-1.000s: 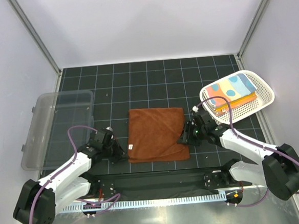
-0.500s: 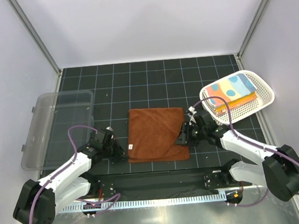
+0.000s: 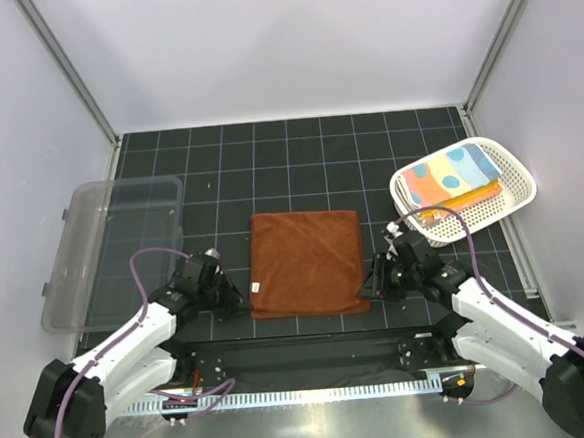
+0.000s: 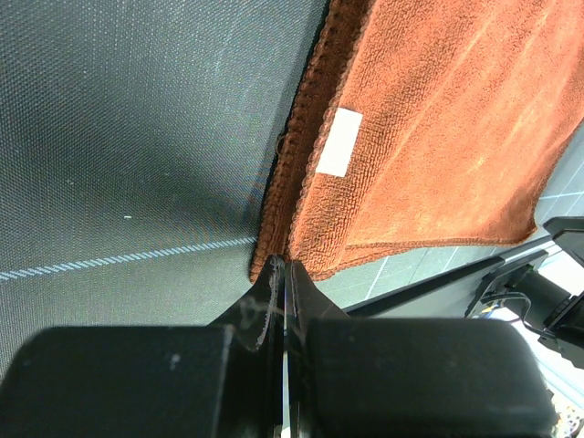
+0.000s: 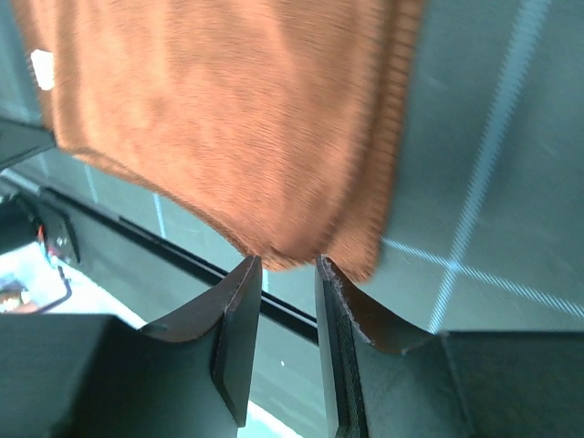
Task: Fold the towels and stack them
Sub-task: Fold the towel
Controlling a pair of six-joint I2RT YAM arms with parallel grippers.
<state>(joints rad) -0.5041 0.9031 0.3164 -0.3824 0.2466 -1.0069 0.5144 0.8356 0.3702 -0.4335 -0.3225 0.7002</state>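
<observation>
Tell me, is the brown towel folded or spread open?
Folded: the brown towel lies flat, and the left wrist view shows stacked layers along its edge.

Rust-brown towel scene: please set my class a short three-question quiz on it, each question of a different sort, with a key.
1. True or false: the rust-brown terry towel is bunched in a heap.
2. Of the left hand and the right hand, which has its fingers apart? A) left B) right C) both
3. Fill in: in the top view, the white perforated plastic basket sits to the towel's ____.

Key: 1 false, it lies spread flat; 2 B; 3 right.
</observation>
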